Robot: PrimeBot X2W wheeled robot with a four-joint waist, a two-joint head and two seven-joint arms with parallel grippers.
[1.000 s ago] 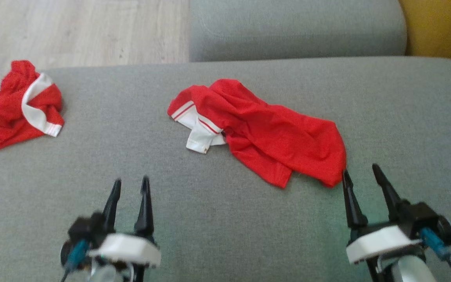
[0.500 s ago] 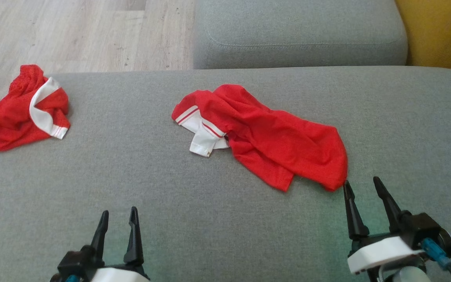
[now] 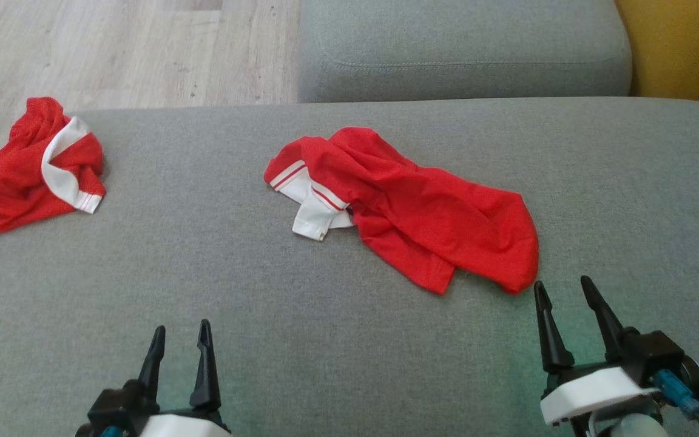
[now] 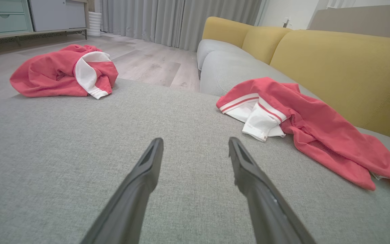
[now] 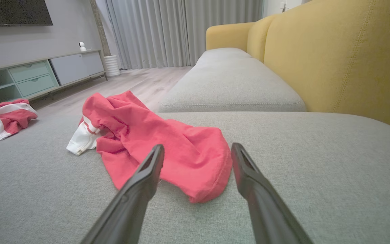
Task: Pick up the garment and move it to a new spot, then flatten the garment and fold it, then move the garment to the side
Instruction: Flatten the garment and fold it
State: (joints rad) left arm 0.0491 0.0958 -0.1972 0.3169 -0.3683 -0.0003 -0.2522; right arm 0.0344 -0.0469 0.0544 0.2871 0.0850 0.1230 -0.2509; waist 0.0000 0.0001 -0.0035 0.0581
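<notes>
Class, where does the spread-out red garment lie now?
Head view: the spread-out garment lies on the cushion just beyond the right gripper, right of the bunched garment.

Red garment (image 3: 434, 224), white striped trim, crumpled, lying on grey cushion (image 3: 264, 340)

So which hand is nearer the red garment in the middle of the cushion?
Right. The right hand sits open, fingertips almost at the near right corner of the garment. The left hand, also open, is well off to its left across the cushion.
</notes>
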